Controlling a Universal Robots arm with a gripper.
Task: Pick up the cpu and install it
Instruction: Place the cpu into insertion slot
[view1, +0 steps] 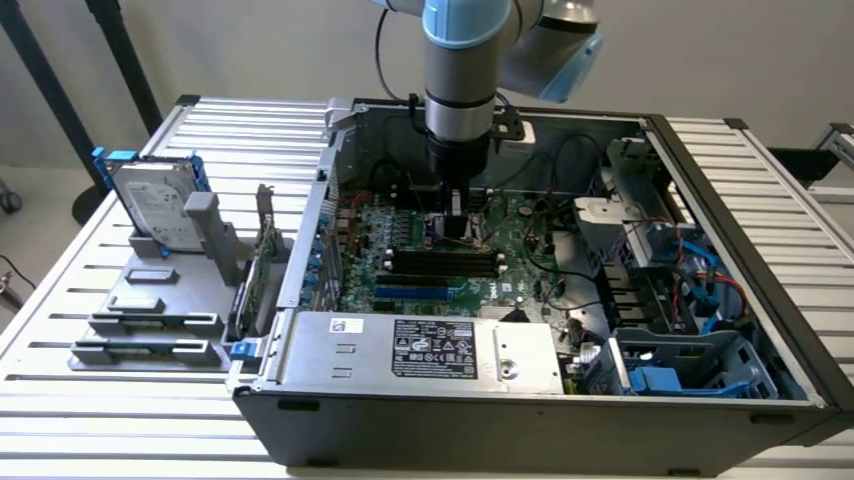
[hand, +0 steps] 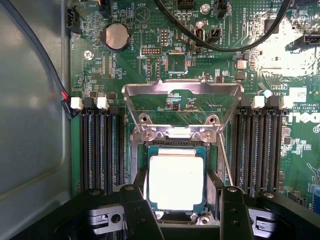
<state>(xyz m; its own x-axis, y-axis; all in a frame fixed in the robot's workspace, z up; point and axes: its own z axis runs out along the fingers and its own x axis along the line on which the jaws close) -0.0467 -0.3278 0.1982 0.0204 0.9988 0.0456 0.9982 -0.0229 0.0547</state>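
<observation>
The cpu (hand: 176, 172), a small square chip with a pale metal top and thin green rim, lies flat over the motherboard socket (hand: 176, 142). My gripper (hand: 178, 184) has one black finger on each of two opposite edges of the chip and is shut on it. The socket's metal load plate (hand: 180, 90) stands swung open beyond the chip. In the exterior view the gripper (view1: 461, 228) hangs straight down from the arm (view1: 465, 70) inside the open computer case, low over the green motherboard (view1: 521, 262). There the chip is hidden under the fingers.
Empty memory slots (hand: 102, 150) (hand: 260, 150) flank the socket, and black cables (hand: 225, 42) cross the board. The case wall (view1: 320, 200), power supply (view1: 427, 348) and drive cage (view1: 667, 240) enclose the board. A hard drive (view1: 154, 205) stands in a grey fixture (view1: 160, 310) at the exterior view's left.
</observation>
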